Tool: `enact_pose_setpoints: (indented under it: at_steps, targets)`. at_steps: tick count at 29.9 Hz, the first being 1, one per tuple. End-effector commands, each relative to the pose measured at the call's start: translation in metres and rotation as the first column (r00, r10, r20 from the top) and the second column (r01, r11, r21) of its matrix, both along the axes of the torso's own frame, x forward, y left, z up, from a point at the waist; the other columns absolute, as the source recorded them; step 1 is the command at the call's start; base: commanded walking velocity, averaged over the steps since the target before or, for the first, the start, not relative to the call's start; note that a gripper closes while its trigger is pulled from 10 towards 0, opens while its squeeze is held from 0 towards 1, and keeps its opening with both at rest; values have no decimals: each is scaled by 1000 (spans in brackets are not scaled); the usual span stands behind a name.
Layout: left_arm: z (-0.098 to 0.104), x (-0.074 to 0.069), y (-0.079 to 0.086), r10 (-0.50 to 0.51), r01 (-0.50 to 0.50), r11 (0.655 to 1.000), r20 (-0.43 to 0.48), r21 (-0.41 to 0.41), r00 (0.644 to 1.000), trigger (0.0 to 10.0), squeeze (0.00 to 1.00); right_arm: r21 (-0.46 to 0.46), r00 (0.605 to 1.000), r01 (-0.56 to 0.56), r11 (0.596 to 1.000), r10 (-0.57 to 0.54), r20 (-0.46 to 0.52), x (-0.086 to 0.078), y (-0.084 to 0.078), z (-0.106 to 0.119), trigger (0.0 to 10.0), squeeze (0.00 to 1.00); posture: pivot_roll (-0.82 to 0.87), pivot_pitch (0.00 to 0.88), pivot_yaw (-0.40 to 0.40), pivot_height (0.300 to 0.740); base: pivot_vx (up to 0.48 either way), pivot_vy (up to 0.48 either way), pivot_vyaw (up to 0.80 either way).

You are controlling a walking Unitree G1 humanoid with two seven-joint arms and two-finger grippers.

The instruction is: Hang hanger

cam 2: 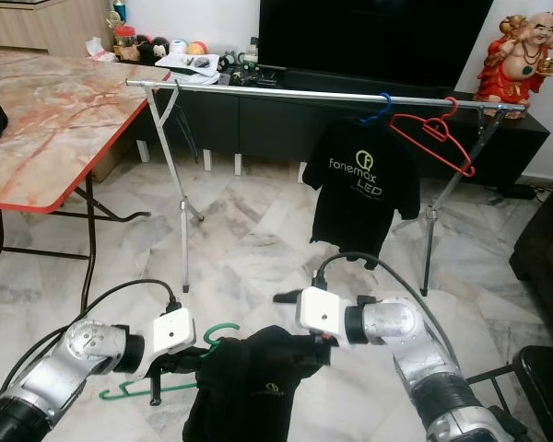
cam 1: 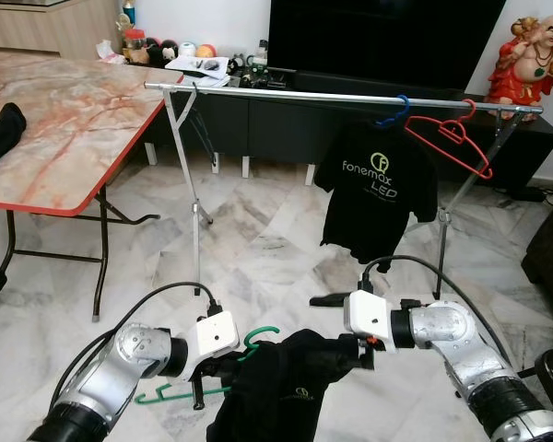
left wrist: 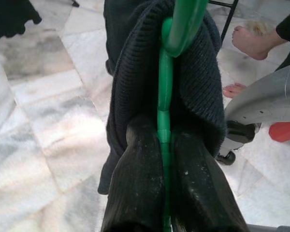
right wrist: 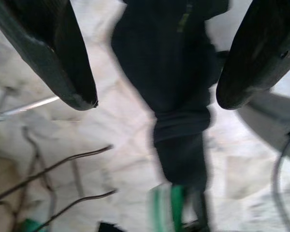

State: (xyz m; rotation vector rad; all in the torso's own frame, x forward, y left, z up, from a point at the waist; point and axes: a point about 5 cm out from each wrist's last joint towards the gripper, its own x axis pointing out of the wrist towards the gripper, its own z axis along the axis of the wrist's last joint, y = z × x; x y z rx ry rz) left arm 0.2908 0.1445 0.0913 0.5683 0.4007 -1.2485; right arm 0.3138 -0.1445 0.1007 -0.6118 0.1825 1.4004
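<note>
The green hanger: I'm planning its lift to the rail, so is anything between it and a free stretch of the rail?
Nothing visible blocks it. The green hanger, held in the left gripper with a black shirt on it, sits below the rail, whose stretch left of the hung shirt and red hanger is bare.

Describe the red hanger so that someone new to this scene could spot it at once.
Find the long silver rail that stands on the marble floor in front of the dark TV cabinet. Near its right end, the red hanger hangs empty and tilted, just right of the black shirt. That shirt's hanger is blue, and the green hanger is down in the left gripper.
</note>
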Motion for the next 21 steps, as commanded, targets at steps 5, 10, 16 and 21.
enact_pose_setpoints:
  at_steps: [5,10,16,21]
  targets:
    - [18,6,-9,-72,72,997,56,-10,996,10000,0,-48,999,-31,998,31,14,-2,1,-6,10000,0,63,89,-58,740,0,0,0]
    - [22,6,-16,-114,115,993,53,-18,992,10000,0,-114,989,-48,992,63,135,1,6,-8,10000,0,64,94,-63,740,0,0,0]
    - [22,6,-20,-128,130,991,47,-24,991,10000,0,-100,991,-76,992,86,105,0,9,-10,10000,0,64,97,-63,740,0,0,0]
    - [25,6,-21,-137,138,990,54,-26,989,10000,0,-104,988,-109,989,119,95,-4,13,-16,10000,0,75,99,-65,740,0,0,0]
